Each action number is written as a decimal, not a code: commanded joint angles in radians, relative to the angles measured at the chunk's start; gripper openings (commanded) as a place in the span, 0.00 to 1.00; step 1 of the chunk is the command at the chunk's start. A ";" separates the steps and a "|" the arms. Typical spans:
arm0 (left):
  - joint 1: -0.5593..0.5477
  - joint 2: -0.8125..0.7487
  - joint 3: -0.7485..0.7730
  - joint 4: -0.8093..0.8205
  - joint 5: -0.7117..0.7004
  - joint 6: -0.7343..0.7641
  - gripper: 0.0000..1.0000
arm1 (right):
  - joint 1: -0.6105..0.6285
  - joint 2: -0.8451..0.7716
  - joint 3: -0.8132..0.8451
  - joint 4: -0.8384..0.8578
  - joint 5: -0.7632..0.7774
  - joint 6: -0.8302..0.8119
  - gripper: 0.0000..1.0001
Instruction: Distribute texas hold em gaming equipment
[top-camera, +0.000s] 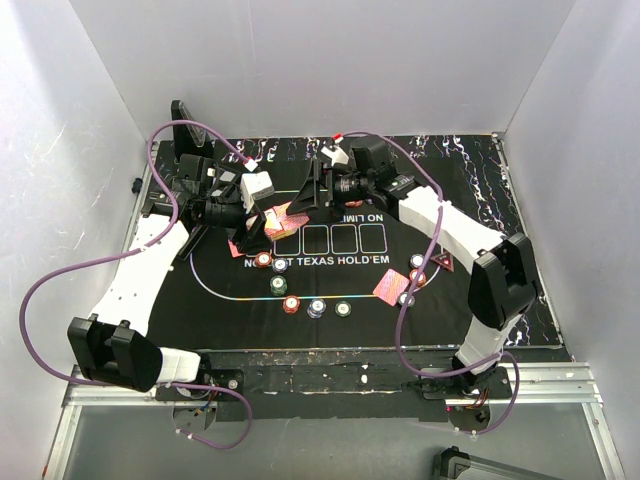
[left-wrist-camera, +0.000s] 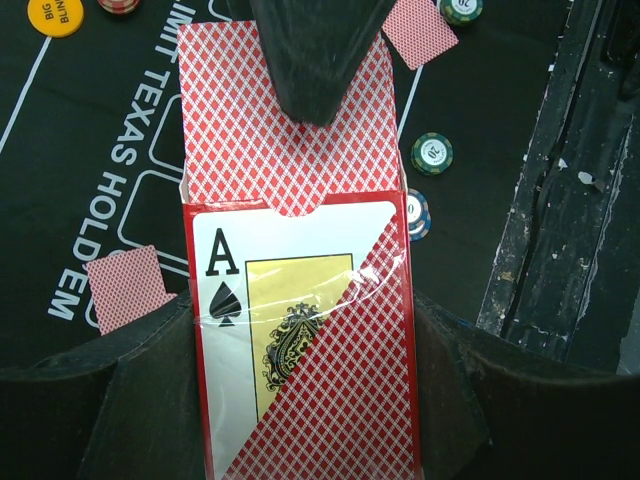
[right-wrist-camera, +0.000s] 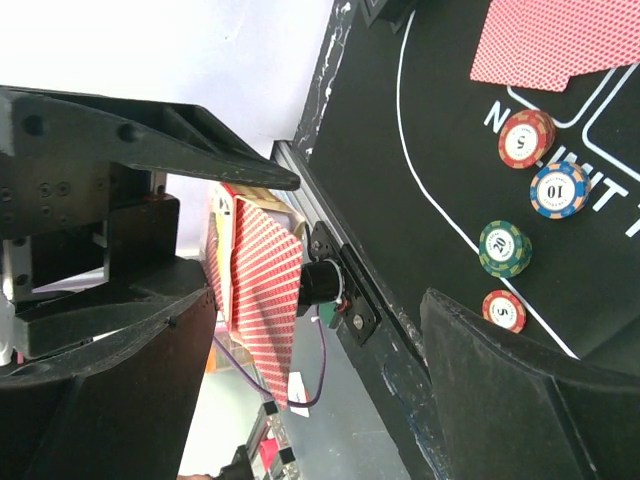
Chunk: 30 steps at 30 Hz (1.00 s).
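My left gripper (left-wrist-camera: 300, 320) is shut on a red-backed card box (left-wrist-camera: 330, 380) printed with an ace of spades, held above the mat (top-camera: 460, 200). A red-patterned flap or card (left-wrist-camera: 250, 130) sticks out of its far end. My right gripper (top-camera: 311, 196) is open, and one of its dark fingers (left-wrist-camera: 315, 60) lies over that end. In the right wrist view the box (right-wrist-camera: 262, 290) shows edge-on beside the left finger (right-wrist-camera: 110, 370). Loose cards (top-camera: 390, 286) and red (top-camera: 263, 261), blue-white (top-camera: 281, 264) and green (top-camera: 279, 286) chips lie on the mat.
More chips (top-camera: 316, 307) line the mat's near curve. A dark-red triangle marker (top-camera: 441, 262) and chips (top-camera: 416, 278) sit at the right. A yellow disc (left-wrist-camera: 55, 14) and single cards (left-wrist-camera: 125, 285) lie under the box. White walls close in three sides. Purple cables (top-camera: 60, 270) loop around the arms.
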 joint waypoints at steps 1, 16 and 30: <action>-0.004 -0.022 0.033 0.020 0.017 0.004 0.00 | 0.021 0.025 0.046 0.041 -0.031 -0.009 0.90; -0.004 -0.039 0.025 0.019 0.021 0.003 0.00 | 0.012 0.027 0.016 0.067 -0.031 0.046 0.54; -0.003 -0.046 0.022 0.019 0.028 0.003 0.00 | -0.053 -0.055 -0.042 0.072 -0.034 0.066 0.32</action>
